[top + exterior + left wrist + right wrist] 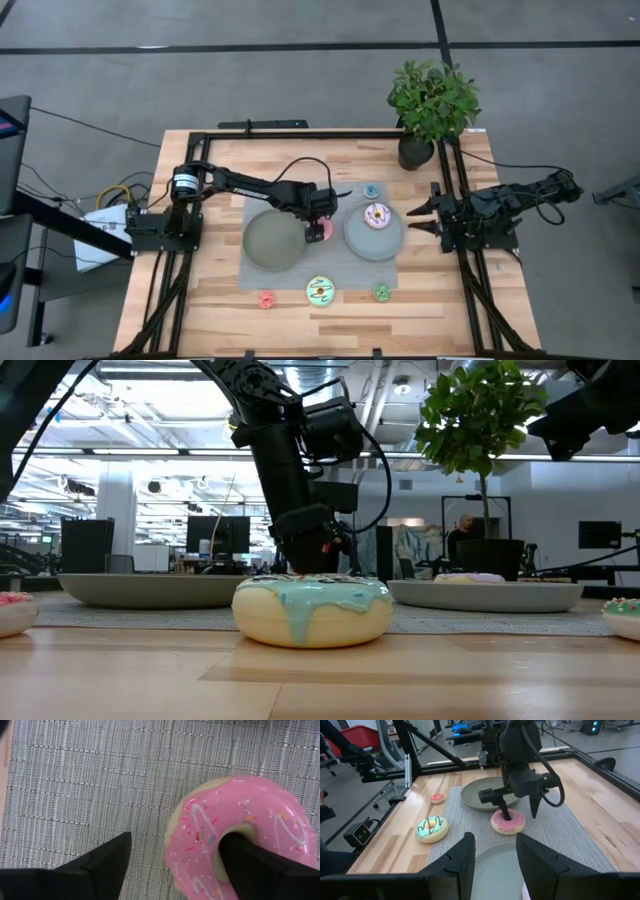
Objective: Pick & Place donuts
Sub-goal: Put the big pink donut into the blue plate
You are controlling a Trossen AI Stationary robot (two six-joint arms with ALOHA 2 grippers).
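Jaws open — one in pink donut hole.

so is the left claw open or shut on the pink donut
Open. The left claw straddles the pink donut's ring on the mat: one finger in the hole, the other outside, clear of the rim.

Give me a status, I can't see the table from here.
Left gripper open, one finger in the pink donut's hole, on the mat. Right gripper waiting at the table's right edge. Nothing in the way.
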